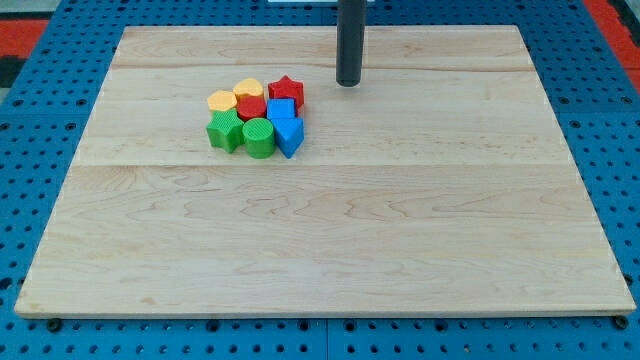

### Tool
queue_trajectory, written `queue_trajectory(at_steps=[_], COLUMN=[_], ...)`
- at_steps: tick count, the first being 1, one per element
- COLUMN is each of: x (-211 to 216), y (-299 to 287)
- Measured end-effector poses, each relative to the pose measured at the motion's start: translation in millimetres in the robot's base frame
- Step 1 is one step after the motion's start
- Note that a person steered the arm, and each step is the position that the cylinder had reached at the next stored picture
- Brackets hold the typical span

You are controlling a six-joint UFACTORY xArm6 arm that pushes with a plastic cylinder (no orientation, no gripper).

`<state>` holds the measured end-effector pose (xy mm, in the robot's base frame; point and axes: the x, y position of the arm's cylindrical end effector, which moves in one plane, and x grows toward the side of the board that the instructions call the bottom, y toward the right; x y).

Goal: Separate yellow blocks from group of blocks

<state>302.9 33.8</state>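
There is just one camera. It sits in front of the wooden board [330, 230] and up high, looking down at a slant. The near edge of the board is at the view's bottom and looks wider than the far edge at the view's top. The whole board fits in, with blue holed table [40, 120] around it.

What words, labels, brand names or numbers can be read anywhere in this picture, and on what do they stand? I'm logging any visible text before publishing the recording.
None: no readable text shows in this view.
The pale wooden board is bare grain.
The blue perforated base carries only holes.
The dark rod ending in my tip is unmarked.
The cluster of small coloured blocks, left of my tip, shows no lettering.
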Motion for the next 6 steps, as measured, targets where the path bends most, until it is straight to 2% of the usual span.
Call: queue_trajectory(at_steps=[2, 4, 6], x=[8, 31, 54], y=[-52, -159, -165])
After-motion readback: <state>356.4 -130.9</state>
